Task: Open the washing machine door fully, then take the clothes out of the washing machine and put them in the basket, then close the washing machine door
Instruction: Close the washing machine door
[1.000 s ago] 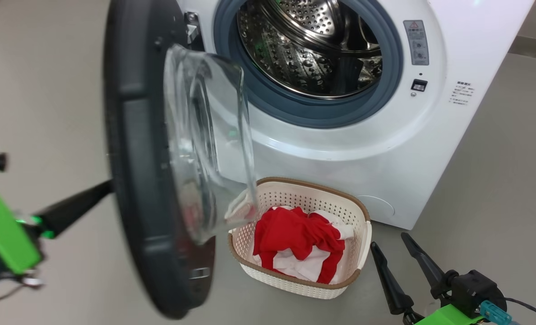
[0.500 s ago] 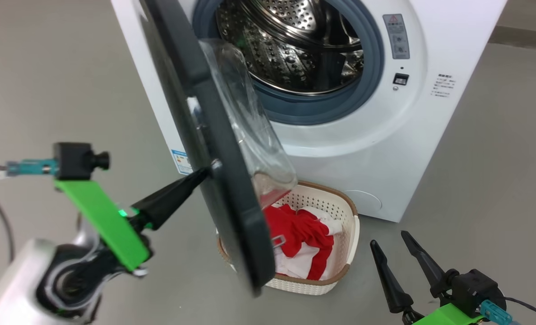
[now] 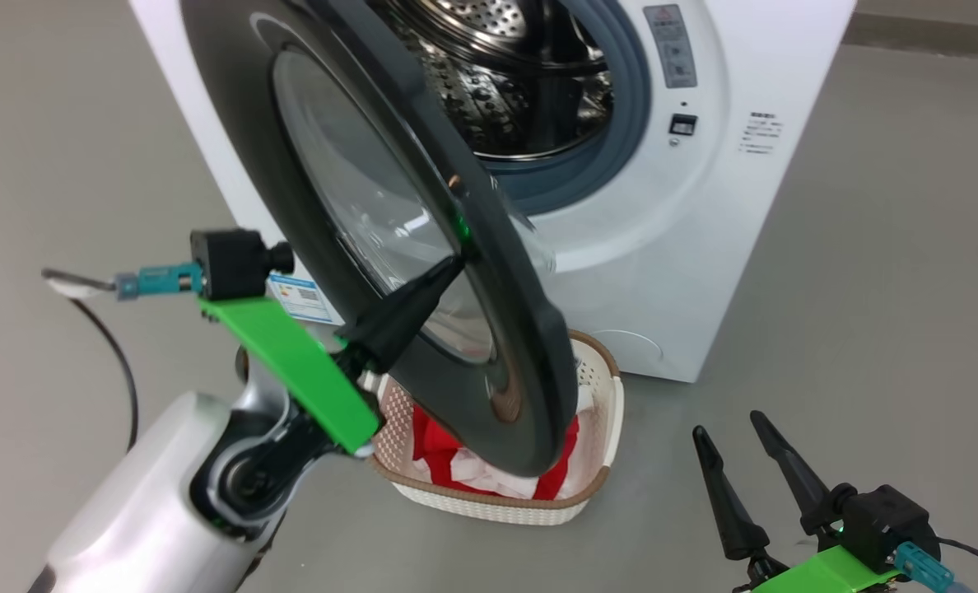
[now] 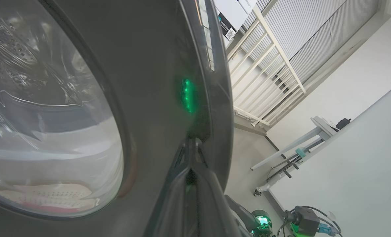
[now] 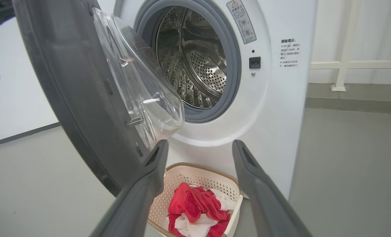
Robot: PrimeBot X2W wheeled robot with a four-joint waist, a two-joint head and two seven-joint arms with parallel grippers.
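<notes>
One step remains: closing. Your left gripper (image 3: 453, 263), fingers pinched together on nothing, pushes the washing machine door (image 3: 522, 329), now swung halfway shut; your right gripper (image 3: 726, 423) idles spread, near right. The clothes (image 3: 430, 436) lie in the basket (image 3: 598, 395).

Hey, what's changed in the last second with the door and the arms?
The washing machine door swung from wide open partway toward the washing machine, pushed on its outer face by the shut left gripper, which travelled with it. Nothing was grasped or released. The clothes stayed in the basket; the right gripper stayed open, low on the right.
</notes>
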